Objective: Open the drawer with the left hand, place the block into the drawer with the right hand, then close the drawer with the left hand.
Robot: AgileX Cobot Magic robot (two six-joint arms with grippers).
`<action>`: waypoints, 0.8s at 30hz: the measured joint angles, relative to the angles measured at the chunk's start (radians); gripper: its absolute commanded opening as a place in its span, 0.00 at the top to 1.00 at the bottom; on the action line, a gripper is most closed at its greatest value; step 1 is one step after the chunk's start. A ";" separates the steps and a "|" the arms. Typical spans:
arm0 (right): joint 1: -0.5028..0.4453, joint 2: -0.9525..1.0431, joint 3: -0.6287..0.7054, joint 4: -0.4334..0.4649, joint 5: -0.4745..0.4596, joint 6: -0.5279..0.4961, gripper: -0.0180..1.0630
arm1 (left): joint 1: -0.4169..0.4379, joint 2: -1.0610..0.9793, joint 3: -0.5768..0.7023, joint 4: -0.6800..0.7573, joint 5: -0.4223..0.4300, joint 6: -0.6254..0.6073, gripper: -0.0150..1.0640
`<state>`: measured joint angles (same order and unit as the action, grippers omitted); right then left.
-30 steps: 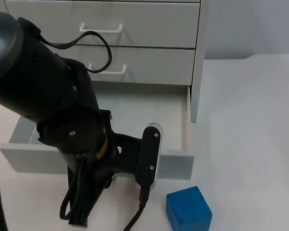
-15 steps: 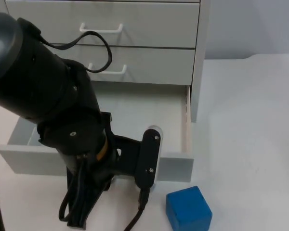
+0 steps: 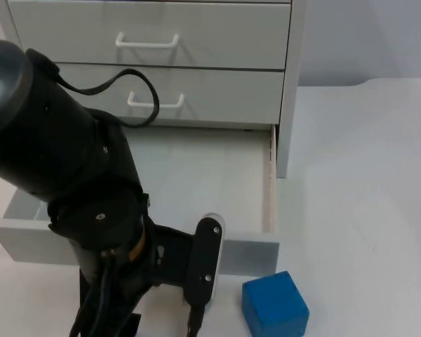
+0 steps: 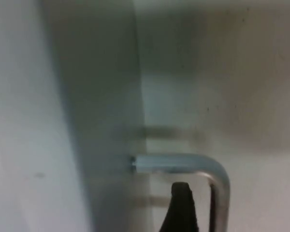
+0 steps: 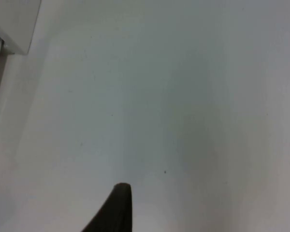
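Blue cube-shaped block [image 3: 275,305] is seen on the white counter [image 3: 358,175], just in front of the open grey bottom drawer [image 3: 210,179]. It is judged rigid, light, best gripped across opposite flat faces. Left end effector [image 4: 182,203] is hooked at the drawer's metal handle [image 4: 203,166], its opening untellable; right end effector [image 5: 117,208] waits above bare counter.

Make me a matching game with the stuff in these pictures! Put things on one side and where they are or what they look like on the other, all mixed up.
Things:
1. bottom drawer
2. blue block
3. middle drawer
4. left pincer

Descriptions:
a. closed, with a white handle
b. at the metal handle on the drawer's front
c. pulled out, nothing inside
d. on the table, in front of the drawer's right corner

Pairs: 1-c, 2-d, 3-a, 4-b
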<state>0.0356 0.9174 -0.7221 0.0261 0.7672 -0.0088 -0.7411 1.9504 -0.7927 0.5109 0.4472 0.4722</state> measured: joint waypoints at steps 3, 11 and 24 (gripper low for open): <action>0.000 0.000 0.000 0.000 0.000 0.000 0.01 | 0.000 -0.014 0.009 0.004 0.007 -0.018 0.39; 0.000 0.000 0.000 0.000 0.000 0.000 0.01 | -0.002 -0.106 0.013 0.027 0.017 -0.065 0.39; 0.000 0.000 0.000 0.004 0.000 0.000 0.01 | -0.002 -0.437 0.017 0.020 0.039 -0.195 0.39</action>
<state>0.0356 0.9174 -0.7221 0.0299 0.7672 -0.0088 -0.7435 1.5134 -0.7761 0.5313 0.4863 0.2768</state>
